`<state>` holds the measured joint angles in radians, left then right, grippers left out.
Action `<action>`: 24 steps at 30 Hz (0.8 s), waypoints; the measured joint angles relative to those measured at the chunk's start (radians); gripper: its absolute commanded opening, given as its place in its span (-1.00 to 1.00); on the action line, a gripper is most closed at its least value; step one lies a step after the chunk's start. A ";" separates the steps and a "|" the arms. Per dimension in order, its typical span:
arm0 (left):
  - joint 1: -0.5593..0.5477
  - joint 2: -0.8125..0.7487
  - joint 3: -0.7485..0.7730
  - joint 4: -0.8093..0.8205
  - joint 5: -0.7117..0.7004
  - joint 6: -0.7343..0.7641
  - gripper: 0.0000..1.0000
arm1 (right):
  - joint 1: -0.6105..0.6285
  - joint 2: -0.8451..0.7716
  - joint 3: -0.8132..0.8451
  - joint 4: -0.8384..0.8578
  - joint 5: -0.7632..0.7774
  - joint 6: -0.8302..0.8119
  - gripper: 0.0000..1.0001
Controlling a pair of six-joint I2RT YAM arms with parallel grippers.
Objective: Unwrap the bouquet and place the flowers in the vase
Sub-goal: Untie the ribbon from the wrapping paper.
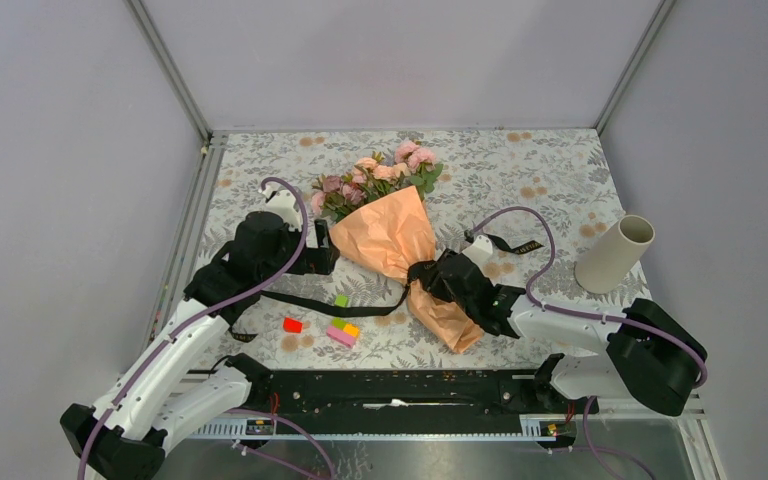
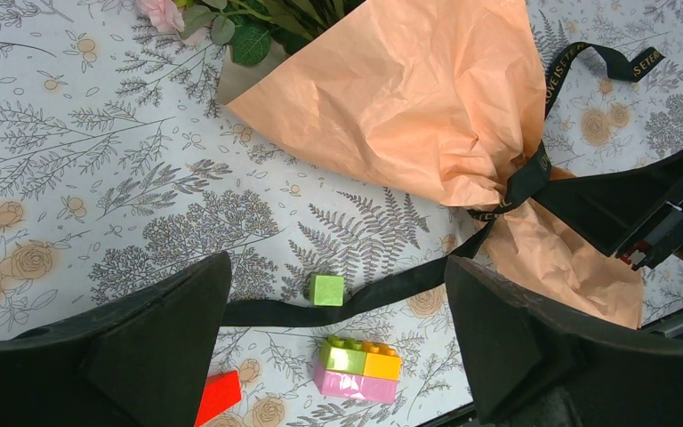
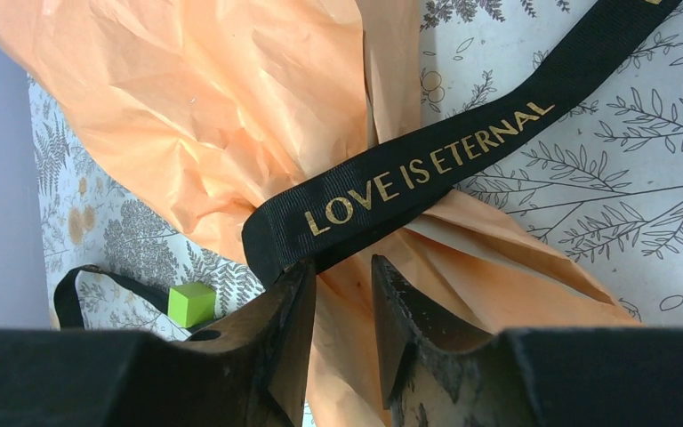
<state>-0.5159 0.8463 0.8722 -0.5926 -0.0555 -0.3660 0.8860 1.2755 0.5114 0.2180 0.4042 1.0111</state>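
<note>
Barely started here. Left of centre in the overhead view, the left pincer (image 2: 336, 276) is hanging spread wide over a loose tail of the black ribbon (image 3: 409, 173) and some toy blocks (image 1: 342, 330), grabbing nothing. The right pincer (image 3: 342, 267) is sitting half-closed at the knot with paper between its fingers, and I can't tell if it's pinching. The bouquet (image 1: 390, 235) is lying mid-frame on the desk (image 1: 520, 170), still tied. The vase (image 1: 612, 258) is standing at the right, looking empty. The flowers (image 1: 375, 175) are poking out higher up.
</note>
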 measured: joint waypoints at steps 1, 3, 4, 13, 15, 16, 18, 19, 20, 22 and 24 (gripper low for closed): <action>0.000 0.001 0.000 0.000 0.000 0.000 0.98 | 0.000 0.000 0.000 0.002 0.002 0.000 -0.28; 0.000 0.002 0.000 0.000 0.000 0.000 0.98 | 0.000 0.000 0.000 0.006 0.004 0.000 -0.28; 0.000 0.002 0.000 0.000 0.001 0.000 0.98 | 0.000 0.000 0.000 0.007 0.005 0.000 -0.28; 0.000 0.008 -0.009 0.003 0.005 0.000 0.98 | 0.000 0.027 0.002 0.028 0.002 0.000 -0.29; 0.000 0.008 -0.011 0.002 0.005 0.000 0.98 | 0.000 0.049 0.010 0.028 -0.003 0.000 -0.37; 0.000 0.008 -0.011 0.003 0.005 0.000 0.98 | 0.000 0.063 0.017 0.030 -0.005 0.000 -0.47; 0.000 0.008 -0.011 0.003 0.004 0.000 0.98 | 0.000 0.073 0.023 0.032 -0.006 -0.001 -0.60; 0.000 0.008 -0.011 0.003 0.004 0.000 0.98 | 0.000 0.074 0.024 0.035 -0.005 -0.003 -0.62; 0.000 0.008 -0.011 0.003 0.004 0.000 0.98 | 0.000 0.074 0.025 0.036 -0.005 -0.002 -0.62; 0.000 0.008 -0.011 0.003 0.004 0.000 0.98 | -0.001 0.073 0.025 0.038 -0.005 -0.002 -0.61; 0.000 0.009 -0.011 0.003 0.004 0.000 0.98 | -0.003 0.066 0.025 0.038 -0.005 -0.002 -0.55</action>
<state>-0.5156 0.8551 0.8616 -0.5900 -0.0513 -0.3660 0.8829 1.3411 0.5362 0.2562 0.3996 1.0088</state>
